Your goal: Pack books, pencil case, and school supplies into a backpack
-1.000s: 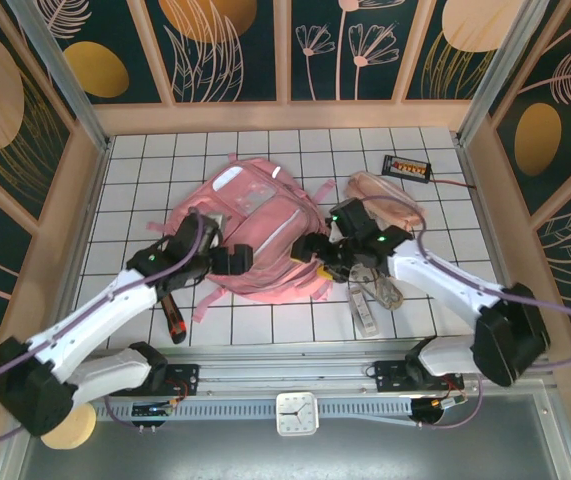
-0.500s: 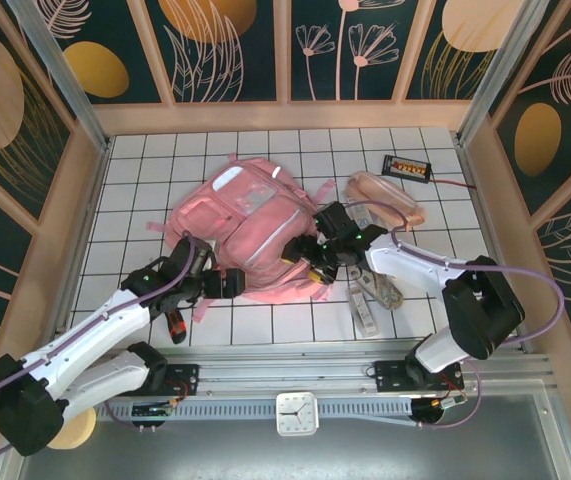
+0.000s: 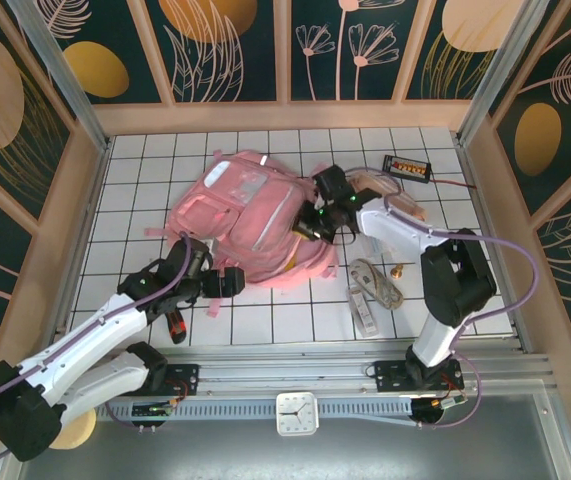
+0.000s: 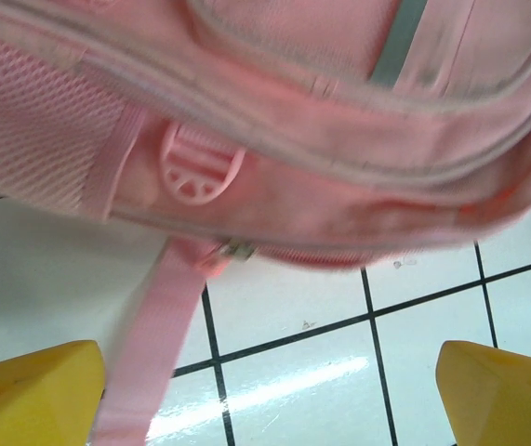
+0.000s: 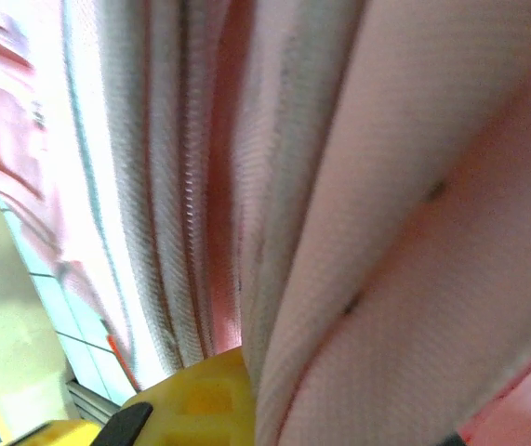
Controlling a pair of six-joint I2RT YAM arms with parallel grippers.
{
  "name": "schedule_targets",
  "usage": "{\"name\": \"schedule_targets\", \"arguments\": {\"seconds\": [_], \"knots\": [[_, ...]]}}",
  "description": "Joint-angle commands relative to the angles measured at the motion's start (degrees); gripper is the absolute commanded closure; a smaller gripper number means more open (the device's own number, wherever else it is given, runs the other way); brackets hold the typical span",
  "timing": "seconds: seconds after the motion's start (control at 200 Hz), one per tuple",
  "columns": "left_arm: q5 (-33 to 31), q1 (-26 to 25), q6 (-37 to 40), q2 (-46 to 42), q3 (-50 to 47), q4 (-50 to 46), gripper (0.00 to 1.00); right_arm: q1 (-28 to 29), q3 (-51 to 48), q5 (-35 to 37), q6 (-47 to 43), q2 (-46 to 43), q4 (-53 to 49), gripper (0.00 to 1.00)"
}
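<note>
— Seen from above, where is everything round the backpack (image 3: 250,215)?
— Pencil case (image 3: 377,184), ruler bar (image 3: 363,312) and cord (image 3: 383,285) lie to its right. The left gripper (image 3: 227,283) is at its near edge, the right gripper (image 3: 307,224) at its right edge.
— Left wrist?
— Yellow fingers (image 4: 33,390) spread wide, empty, just below the backpack's hem.
— Right wrist?
— Clamped on a backpack fold.

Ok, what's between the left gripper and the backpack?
In the left wrist view, bare white tile lies between the open left gripper and the backpack, crossed by one pink strap running down from the backpack.
</note>
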Motion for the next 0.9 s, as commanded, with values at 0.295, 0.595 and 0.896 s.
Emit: {"name": "schedule_targets", "arguments": {"seconds": [0.295,0.595,0.896], "knots": [[-0.1,0.2,0.3,4.8,-0.2,10.5,0.12,-7.4,8.5,2.3,-11.8,2.2,-10.8,0.21],[-18.8,4.3,0.2,18.0,16.7,4.1,0.13,8.6,-2.9,13.4,-0.5,-14.0,-10.1,0.19],[-13.5,12.5,6.9,31.1,16.1,14.7,0.19,25.0,3.0,19.0,2.3,5.5,-1.3,0.29]]}}
